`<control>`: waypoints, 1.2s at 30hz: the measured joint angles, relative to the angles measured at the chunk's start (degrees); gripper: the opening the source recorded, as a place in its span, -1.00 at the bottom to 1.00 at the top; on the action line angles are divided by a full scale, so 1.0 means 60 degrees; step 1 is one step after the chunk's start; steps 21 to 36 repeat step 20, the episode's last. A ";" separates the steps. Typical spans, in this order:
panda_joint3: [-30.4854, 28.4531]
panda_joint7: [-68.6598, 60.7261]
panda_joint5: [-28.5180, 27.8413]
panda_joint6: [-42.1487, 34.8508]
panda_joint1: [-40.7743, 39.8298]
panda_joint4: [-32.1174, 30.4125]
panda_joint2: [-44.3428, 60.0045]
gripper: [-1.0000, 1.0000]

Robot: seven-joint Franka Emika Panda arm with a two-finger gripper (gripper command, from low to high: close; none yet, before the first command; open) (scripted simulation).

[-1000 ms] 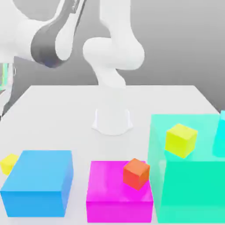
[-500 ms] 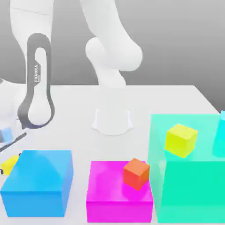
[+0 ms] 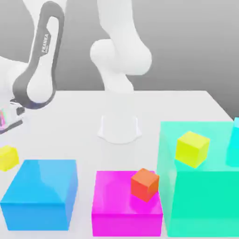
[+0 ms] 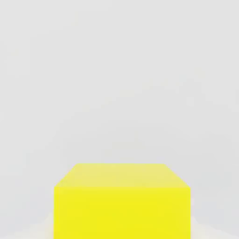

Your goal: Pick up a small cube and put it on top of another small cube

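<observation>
The jaws are gripping the small bright-yellow cube [image 4: 122, 212], which is showing large and squared-up in the hand view. Taking the big blue block [image 3: 39, 182] as landmark, the cube is hanging just beyond its back corner on the exterior view's left, apart from the block and seemingly clear of the counter [image 3: 84, 140]. So the picking half of the task is looking done; the placing half is remaining.

The other cubes are both sitting on the exterior view's right of the blue block: the orange-red cube [image 3: 144, 185] is resting on the magenta block [image 3: 127, 224] beside it, and the lime-yellow cube [image 3: 192, 149] is lying farther off, on the green block [image 3: 205, 200]. Either could be serving as the base. Carrying across, lining up, lowering and letting go are all still waiting.
</observation>
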 joint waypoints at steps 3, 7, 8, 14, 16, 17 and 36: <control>0.0668 0.0813 0.0219 -0.0876 0.1456 0.0045 -0.0957 -1.00; 0.1720 0.1688 0.0453 -0.1769 0.2535 -0.0018 -0.1935 -1.00; 0.2000 0.1844 0.0442 -0.1899 0.2790 -0.0081 -0.2086 -1.00; 0.3368 0.2713 -0.0096 -0.1540 0.3809 -0.0589 -0.1865 -1.00; 0.3451 0.2888 -0.0306 -0.0882 0.3814 -0.0749 -0.1340 -1.00; 0.3473 0.2944 -0.0372 -0.0605 0.3820 -0.0813 -0.1123 1.00; 0.3473 0.2944 -0.0372 -0.0605 0.3820 -0.0813 -0.1123 1.00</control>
